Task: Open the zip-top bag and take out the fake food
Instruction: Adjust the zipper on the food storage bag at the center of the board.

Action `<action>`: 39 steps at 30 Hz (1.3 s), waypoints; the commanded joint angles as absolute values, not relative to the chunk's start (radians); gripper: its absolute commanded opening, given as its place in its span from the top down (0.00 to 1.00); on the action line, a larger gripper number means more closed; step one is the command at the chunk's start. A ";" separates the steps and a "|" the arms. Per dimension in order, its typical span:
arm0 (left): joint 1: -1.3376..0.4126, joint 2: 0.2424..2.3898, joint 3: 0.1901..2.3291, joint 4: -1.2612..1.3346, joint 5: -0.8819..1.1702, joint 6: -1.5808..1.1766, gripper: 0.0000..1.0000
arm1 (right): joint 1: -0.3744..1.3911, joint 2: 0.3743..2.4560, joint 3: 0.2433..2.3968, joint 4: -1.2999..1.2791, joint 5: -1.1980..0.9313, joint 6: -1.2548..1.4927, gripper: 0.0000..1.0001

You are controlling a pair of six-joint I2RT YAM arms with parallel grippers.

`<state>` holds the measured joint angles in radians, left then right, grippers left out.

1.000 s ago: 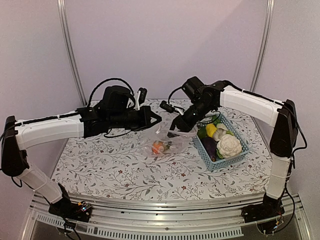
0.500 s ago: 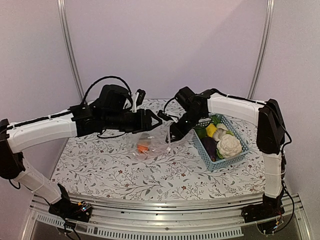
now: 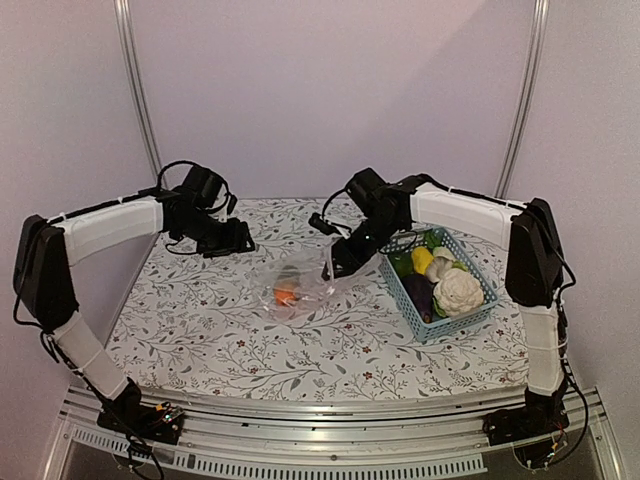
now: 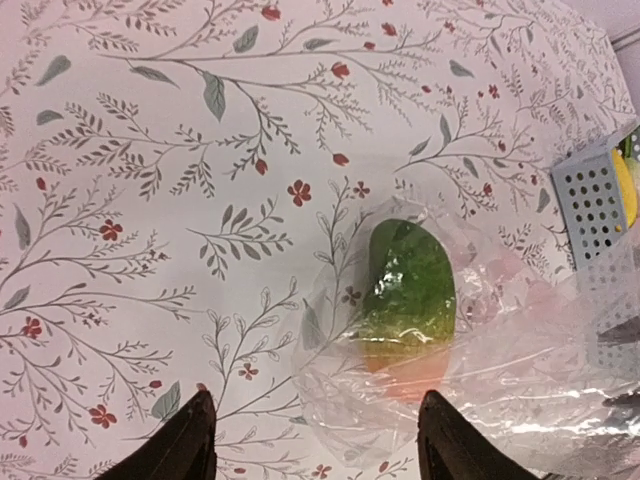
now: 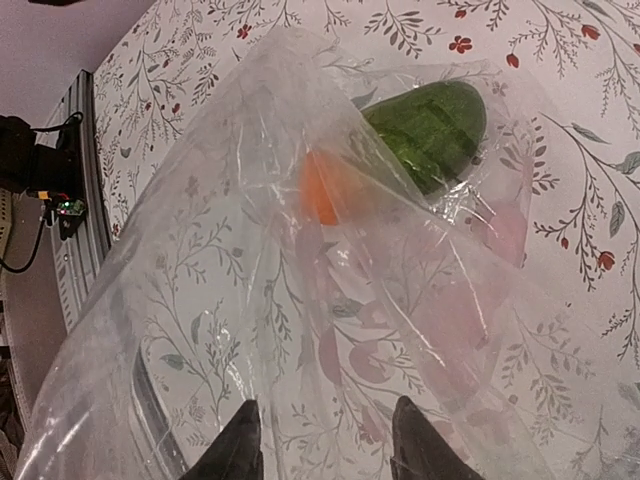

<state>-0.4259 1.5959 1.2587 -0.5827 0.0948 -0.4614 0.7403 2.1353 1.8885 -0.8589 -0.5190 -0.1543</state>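
The left end effector (image 4: 312, 428) has released and swung back to about 10 o'clock on the bench (image 3: 200, 330), well apart from the zip-top bag (image 3: 300, 285). Its fingers stand wide with nothing between them. The bag, stretched between both arms a second ago, has sunk onto the bench near the centre, slack and crumpled.

The right end effector (image 5: 325, 440) sits at the bag's 2 o'clock edge, fingers partly spread with film bunched around them. Whether it still pinches the plastic cannot be told, nor whether the mouth is open. The two-armed pull seems over, so emptying the bag would come next.

There is one bag and one light-blue basket (image 3: 460, 322), which sits at 3 o'clock. Inside the bag lies what reads as one toy piece (image 4: 408, 275), green shading to orange. The basket holds roughly six pieces of fake food, among them a cauliflower (image 3: 460, 290), a yellow piece (image 3: 422, 260) and an eggplant (image 3: 420, 296).
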 commanded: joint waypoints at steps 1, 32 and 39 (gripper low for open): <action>-0.421 1.726 1.311 -0.617 0.184 -0.366 0.34 | 0.741 2.228 1.951 -0.850 -0.567 -0.136 0.56; -0.371 2.025 1.274 -0.476 0.496 -0.403 0.87 | 0.740 2.676 2.398 -0.717 -0.533 0.131 0.56; -0.371 2.041 1.279 -0.465 0.508 -0.413 0.92 | 0.743 2.659 2.338 -0.688 -0.755 0.194 0.55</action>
